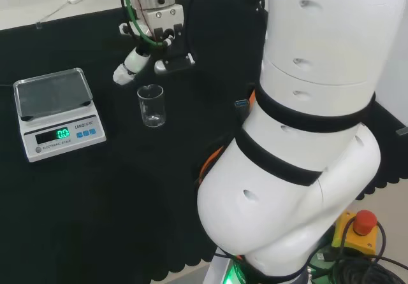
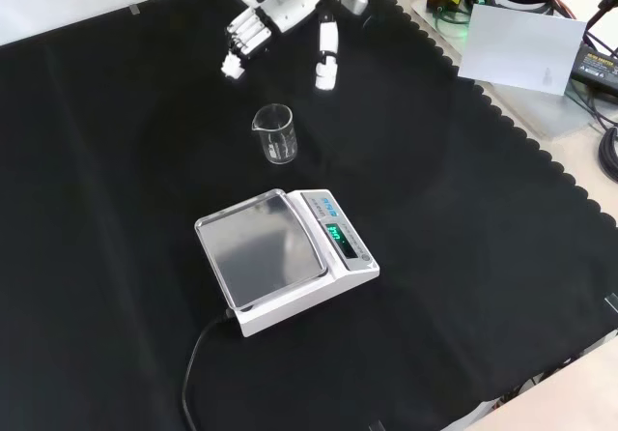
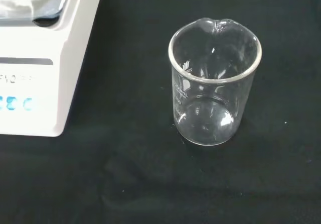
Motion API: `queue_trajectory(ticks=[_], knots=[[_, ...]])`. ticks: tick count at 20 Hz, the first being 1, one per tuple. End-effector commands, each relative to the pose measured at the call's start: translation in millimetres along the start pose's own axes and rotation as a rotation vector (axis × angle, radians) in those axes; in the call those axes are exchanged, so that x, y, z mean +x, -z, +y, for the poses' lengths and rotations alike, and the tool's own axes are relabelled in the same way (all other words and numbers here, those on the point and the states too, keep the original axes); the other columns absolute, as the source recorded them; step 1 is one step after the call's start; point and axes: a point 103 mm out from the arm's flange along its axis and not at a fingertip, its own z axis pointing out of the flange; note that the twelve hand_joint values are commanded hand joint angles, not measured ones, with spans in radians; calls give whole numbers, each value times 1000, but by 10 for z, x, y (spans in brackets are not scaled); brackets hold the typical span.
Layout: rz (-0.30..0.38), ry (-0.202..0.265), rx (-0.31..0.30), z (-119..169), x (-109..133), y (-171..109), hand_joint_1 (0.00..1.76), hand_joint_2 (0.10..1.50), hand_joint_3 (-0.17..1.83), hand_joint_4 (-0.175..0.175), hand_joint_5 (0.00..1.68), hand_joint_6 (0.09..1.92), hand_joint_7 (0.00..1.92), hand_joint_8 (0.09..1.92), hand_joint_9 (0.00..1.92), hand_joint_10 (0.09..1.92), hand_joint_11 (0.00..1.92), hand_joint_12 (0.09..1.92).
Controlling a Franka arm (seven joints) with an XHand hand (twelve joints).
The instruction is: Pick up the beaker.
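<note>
A small clear glass beaker (image 1: 152, 106) stands upright and empty on the black cloth; it also shows in the front view (image 2: 275, 133) and large in the wrist view (image 3: 214, 83). The hand (image 2: 275, 11) hovers above and beyond the beaker in the front view, apart from it, with its fingers (image 2: 241, 43) fairly straight and the thumb (image 2: 327, 59) spread wide. In the head view the hand (image 1: 153, 55) hangs just behind the beaker. Nothing is held.
A white digital scale (image 1: 56, 111) with a grey pan stands left of the beaker in the head view, nearer the camera in the front view (image 2: 286, 258). Its cable (image 2: 193, 363) trails toward the cloth's front edge. The arm's white links (image 1: 306, 137) stand at the head view's right.
</note>
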Motion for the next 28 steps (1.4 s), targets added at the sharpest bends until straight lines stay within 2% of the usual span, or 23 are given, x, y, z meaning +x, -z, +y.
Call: queue_trajectory(ticks=[1,12,20,28], knots=[[30,-33,25,418,-256,-406,627,629,30,23,0,87,0,494,55,934,0,1386],[9,-42,60,406,-308,-687,649,633,28,27,0,87,0,530,54,940,0,1392],[-10,-16,97,349,-227,-933,632,622,20,34,0,87,0,502,38,940,0,1397],[-31,-26,85,385,-173,-985,620,616,14,39,0,87,0,460,17,940,0,1387]])
